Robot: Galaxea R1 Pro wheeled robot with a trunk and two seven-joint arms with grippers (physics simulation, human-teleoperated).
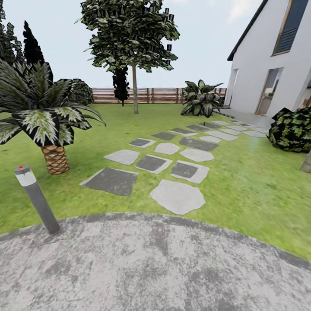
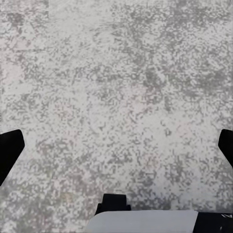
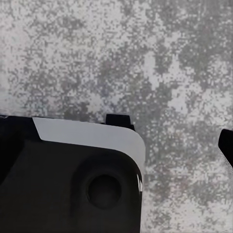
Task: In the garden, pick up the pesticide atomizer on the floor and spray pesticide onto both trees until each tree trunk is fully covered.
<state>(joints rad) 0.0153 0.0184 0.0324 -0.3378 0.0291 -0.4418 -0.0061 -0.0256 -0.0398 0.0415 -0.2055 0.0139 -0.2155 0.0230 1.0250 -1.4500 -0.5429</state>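
Head view: grey paved patio [image 1: 155, 263], stepping stones [image 1: 177, 196] across lawn [image 1: 242, 181] toward the house. Left gripper [image 2: 116, 145] fingers spread apart above paving. Right gripper: open.

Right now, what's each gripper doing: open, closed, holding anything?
Left gripper: open, empty, over the grey patio.
Right gripper: open; no object seen in it.

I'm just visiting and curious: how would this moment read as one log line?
place: grey paved patio | ahead: stepping stones, lawn, tree by fence | left pincer: open, over paving | atomizer: not yet picked up
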